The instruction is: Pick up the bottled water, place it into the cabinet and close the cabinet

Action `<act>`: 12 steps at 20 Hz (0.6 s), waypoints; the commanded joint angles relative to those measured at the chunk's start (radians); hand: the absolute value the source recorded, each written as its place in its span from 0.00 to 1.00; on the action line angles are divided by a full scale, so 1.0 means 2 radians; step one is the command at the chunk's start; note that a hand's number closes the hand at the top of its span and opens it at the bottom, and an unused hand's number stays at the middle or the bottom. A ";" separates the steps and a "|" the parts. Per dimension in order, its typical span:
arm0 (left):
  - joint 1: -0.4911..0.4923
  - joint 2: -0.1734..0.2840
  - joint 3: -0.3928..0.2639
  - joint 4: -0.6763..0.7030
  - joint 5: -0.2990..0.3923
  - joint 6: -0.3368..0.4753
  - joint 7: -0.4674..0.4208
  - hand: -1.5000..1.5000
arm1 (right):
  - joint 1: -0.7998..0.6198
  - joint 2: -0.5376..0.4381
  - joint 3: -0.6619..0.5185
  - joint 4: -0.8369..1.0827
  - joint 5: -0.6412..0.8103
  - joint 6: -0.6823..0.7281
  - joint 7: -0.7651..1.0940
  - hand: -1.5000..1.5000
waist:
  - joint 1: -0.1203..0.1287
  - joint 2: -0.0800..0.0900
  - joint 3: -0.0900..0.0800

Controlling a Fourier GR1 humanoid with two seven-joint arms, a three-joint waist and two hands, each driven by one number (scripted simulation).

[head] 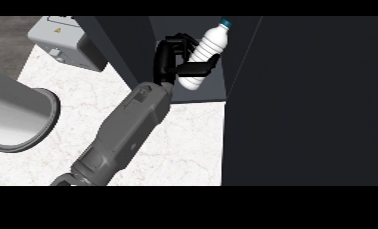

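The bottled water is a pale bottle with a blue cap, tilted so the cap leans up and to the right. My left hand is shut on it, thumb across its lower body and fingers curled behind it. The bottle is inside the opening of the dark cabinet, with its base just above the cabinet floor. The grey forearm comes in from the lower left. A wide dark panel, apparently the open cabinet door, fills the right side. My right hand does not show.
A grey boxy appliance stands at the back left. A large metal vessel sits at the left edge. White marble counter lies in front of the cabinet.
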 commanded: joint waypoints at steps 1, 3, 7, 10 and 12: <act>-0.043 0.000 0.013 0.085 -0.009 -0.008 -0.023 1.00 | -0.018 -0.005 -0.029 0.005 -0.054 0.011 -0.001 0.00 | -0.004 0.004 0.000; -0.063 0.013 -0.008 0.109 -0.043 0.022 -0.007 1.00 | 0.010 0.000 -0.001 -0.049 -0.044 0.006 0.020 0.00 | -0.005 0.003 0.000; -0.084 0.000 0.010 0.164 -0.034 0.050 -0.006 1.00 | 0.004 -0.005 -0.011 -0.025 -0.048 0.020 0.011 0.00 | -0.009 0.005 0.000; -0.082 0.002 0.043 0.191 -0.020 0.043 -0.035 1.00 | 0.007 -0.002 -0.016 -0.007 -0.045 0.027 -0.005 0.00 | -0.012 0.008 0.000; -0.087 0.013 0.056 0.206 -0.016 0.047 -0.048 1.00 | -0.001 -0.011 -0.035 -0.008 -0.044 0.033 -0.010 0.00 | -0.016 0.010 0.000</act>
